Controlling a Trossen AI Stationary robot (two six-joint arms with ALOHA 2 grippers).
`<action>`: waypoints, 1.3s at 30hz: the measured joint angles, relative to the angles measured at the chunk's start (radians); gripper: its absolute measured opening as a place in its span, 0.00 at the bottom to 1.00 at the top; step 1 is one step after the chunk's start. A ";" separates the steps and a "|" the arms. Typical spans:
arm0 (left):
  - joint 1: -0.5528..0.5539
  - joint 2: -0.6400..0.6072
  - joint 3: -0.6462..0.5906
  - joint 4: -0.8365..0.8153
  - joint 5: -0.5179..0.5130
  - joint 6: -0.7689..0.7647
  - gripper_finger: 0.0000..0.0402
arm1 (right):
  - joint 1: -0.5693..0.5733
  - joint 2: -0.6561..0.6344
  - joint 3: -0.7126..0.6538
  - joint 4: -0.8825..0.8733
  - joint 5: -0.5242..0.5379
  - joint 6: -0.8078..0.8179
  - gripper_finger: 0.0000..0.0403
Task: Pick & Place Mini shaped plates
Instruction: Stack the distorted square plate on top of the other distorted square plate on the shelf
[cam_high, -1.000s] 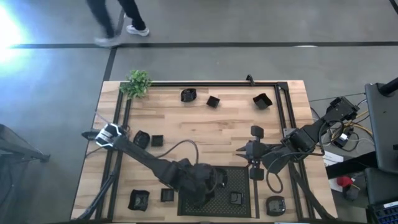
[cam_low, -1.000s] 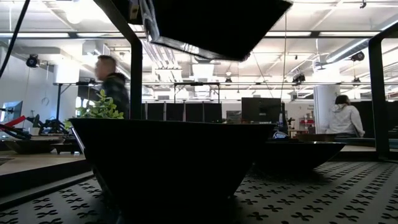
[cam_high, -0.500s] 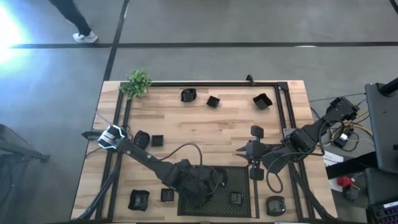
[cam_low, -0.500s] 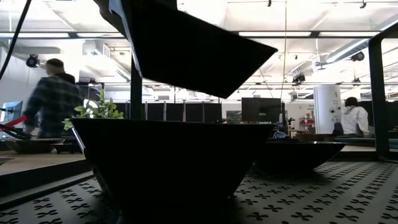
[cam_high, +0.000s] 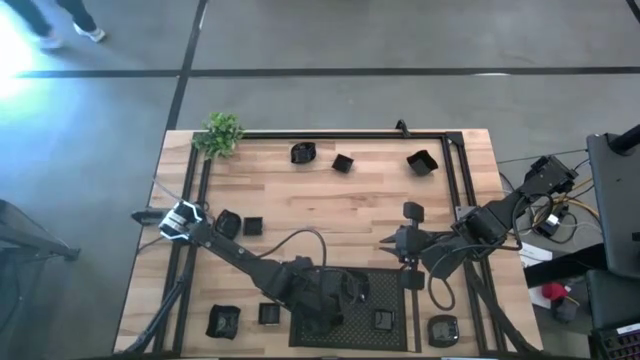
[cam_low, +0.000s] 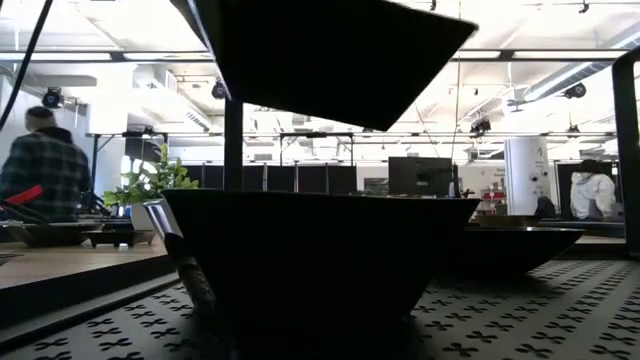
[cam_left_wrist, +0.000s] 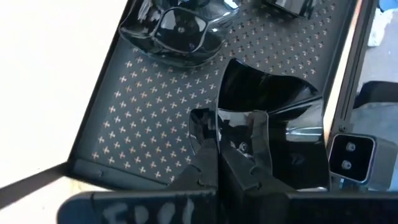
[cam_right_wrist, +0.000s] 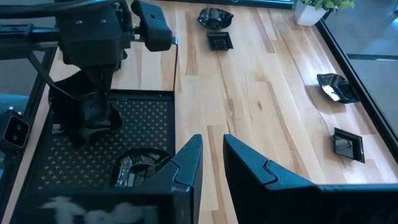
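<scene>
The left gripper (cam_left_wrist: 235, 144), clamped on a plate (cam_left_wrist: 267, 102), has dipped lower over the tray (cam_left_wrist: 149, 118), probably nearing release; the right gripper (cam_right_wrist: 213, 155) waits, jaws apart.

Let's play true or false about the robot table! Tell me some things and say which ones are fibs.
1. The left end effector grips a black plate. True.
2. That plate is over the mesh tray. True.
3. The plant sits inside the tray. False: it stands at a far corner of the wooden table.
4. The right end effector holds a plate. False: its fingers stand apart, empty.
</scene>
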 joint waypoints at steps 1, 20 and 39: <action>0.000 0.000 0.004 -0.006 -0.001 0.009 0.00 | 0.000 0.000 0.000 0.000 0.000 0.000 0.15; 0.000 -0.001 0.148 -0.158 -0.136 0.055 0.00 | 0.000 0.000 0.000 0.000 0.000 -0.003 0.15; 0.000 -0.002 0.151 -0.163 -0.132 0.266 0.00 | 0.000 0.000 0.000 0.000 0.000 -0.002 0.15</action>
